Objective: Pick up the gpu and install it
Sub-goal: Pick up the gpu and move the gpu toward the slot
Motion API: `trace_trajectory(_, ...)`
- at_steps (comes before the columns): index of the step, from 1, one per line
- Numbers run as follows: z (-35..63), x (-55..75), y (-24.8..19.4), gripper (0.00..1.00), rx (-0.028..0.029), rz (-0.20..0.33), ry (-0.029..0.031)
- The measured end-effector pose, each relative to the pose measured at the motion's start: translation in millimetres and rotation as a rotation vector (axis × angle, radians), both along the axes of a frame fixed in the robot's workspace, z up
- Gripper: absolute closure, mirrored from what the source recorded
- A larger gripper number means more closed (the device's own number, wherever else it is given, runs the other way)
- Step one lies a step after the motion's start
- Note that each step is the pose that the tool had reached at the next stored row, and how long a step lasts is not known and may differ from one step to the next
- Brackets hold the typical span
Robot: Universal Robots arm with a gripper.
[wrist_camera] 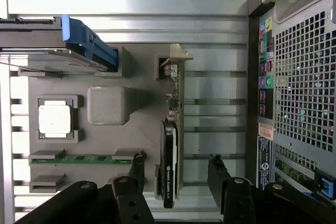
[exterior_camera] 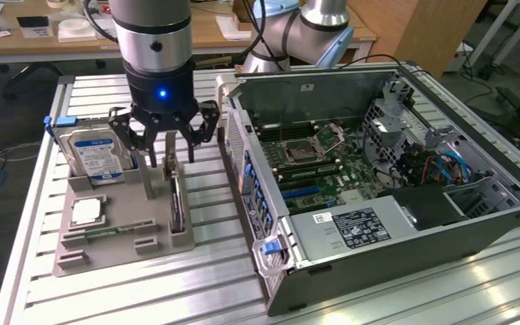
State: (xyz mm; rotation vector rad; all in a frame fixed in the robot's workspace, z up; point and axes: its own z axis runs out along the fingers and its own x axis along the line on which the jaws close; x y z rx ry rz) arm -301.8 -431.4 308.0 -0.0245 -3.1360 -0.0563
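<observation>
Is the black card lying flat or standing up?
Standing on edge: the gpu sits upright in a slot of the gray tray, thin edge up.

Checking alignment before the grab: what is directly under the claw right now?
The gpu stands on edge in the grey holder, below the open claw, lined up between its fingers. Its lower edge is hidden inside the holder's slot.

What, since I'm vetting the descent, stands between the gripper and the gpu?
Nothing visible. The open gripper hangs right above the gpu, which stands on edge in the gray holder. In the wrist view, its fingers flank the card with clear space between.
</observation>
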Motion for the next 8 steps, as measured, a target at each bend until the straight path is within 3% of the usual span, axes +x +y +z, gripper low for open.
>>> trace_trajectory(4, -3.7, 0.1, -1.6, 0.4, -0.0002, 0.0, 0.0002)
trace_trajectory(8, -7.9, 0.2, -6.0, 0.4, 0.0001, 0.0, 0.0)
